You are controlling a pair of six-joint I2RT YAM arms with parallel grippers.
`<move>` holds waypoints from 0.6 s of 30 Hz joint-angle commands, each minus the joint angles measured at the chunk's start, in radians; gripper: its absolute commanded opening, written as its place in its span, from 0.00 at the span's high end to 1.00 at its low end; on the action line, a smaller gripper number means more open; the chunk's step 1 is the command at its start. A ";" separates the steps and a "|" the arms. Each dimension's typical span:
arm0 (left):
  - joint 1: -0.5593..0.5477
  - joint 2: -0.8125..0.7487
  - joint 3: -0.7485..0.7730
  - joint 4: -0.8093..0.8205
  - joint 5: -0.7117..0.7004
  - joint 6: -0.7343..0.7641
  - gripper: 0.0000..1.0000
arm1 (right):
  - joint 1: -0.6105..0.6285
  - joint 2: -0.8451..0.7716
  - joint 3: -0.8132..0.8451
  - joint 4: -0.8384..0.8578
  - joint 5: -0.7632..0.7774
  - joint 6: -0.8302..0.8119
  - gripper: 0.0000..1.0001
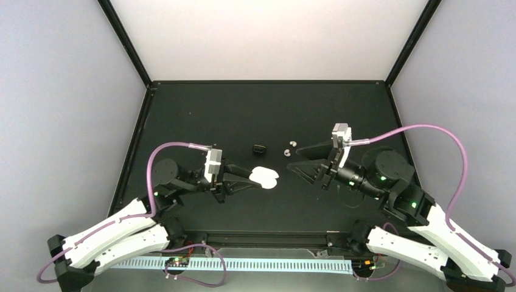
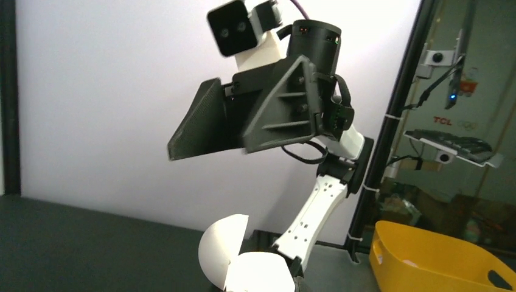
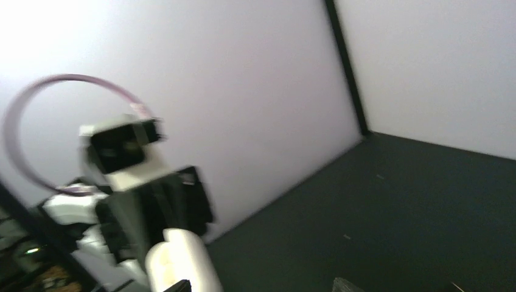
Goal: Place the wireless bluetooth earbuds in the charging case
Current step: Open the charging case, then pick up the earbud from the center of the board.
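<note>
The wireless bluetooth earbuds lie on the worktop beside the open, empty right end effector. They look tiny, glossy and probably slippery, so pinch gently across the body. The left end effector clamps the charging case.

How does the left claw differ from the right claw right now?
The left claw is shut on the open white clamshell charging case; the right claw stands open with nothing seen between its jaws. The left claw is clear of the two small white earbuds; the right claw hangs right beside them. Both point inward, toward each other.
</note>
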 commanded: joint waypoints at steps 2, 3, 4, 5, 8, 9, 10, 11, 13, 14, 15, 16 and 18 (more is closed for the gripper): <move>-0.004 -0.188 -0.066 -0.175 -0.161 0.048 0.98 | -0.059 0.063 -0.167 -0.094 0.279 0.002 0.41; -0.004 -0.228 -0.081 -0.193 -0.180 0.052 0.98 | -0.100 0.096 -0.208 -0.085 0.250 0.021 0.43; -0.004 -0.260 -0.095 -0.208 -0.196 0.056 0.99 | -0.141 0.132 -0.249 -0.062 0.221 0.047 0.44; -0.005 -0.292 -0.111 -0.225 -0.211 0.058 0.98 | -0.173 0.160 -0.291 -0.025 0.206 0.070 0.45; -0.005 -0.361 -0.142 -0.254 -0.239 0.066 0.98 | -0.239 0.274 -0.376 0.090 0.194 0.104 0.48; -0.004 -0.373 -0.150 -0.257 -0.243 0.067 0.98 | -0.261 0.322 -0.386 0.117 0.197 0.113 0.50; -0.004 -0.382 -0.157 -0.259 -0.246 0.070 0.99 | -0.286 0.377 -0.389 0.144 0.184 0.120 0.52; -0.005 -0.387 -0.161 -0.259 -0.247 0.072 0.98 | -0.311 0.431 -0.386 0.164 0.170 0.123 0.54; -0.004 -0.387 -0.166 -0.263 -0.239 0.077 0.99 | -0.328 0.538 -0.368 0.201 0.166 0.110 0.56; -0.004 -0.384 -0.166 -0.264 -0.233 0.078 0.98 | -0.328 0.587 -0.359 0.218 0.168 0.101 0.56; -0.004 -0.380 -0.165 -0.267 -0.224 0.079 0.99 | -0.329 0.632 -0.351 0.238 0.173 0.094 0.56; -0.004 -0.376 -0.165 -0.267 -0.218 0.080 0.98 | -0.332 0.670 -0.342 0.249 0.183 0.088 0.56; -0.004 -0.368 -0.165 -0.270 -0.206 0.085 0.98 | -0.338 0.736 -0.315 0.261 0.189 0.073 0.56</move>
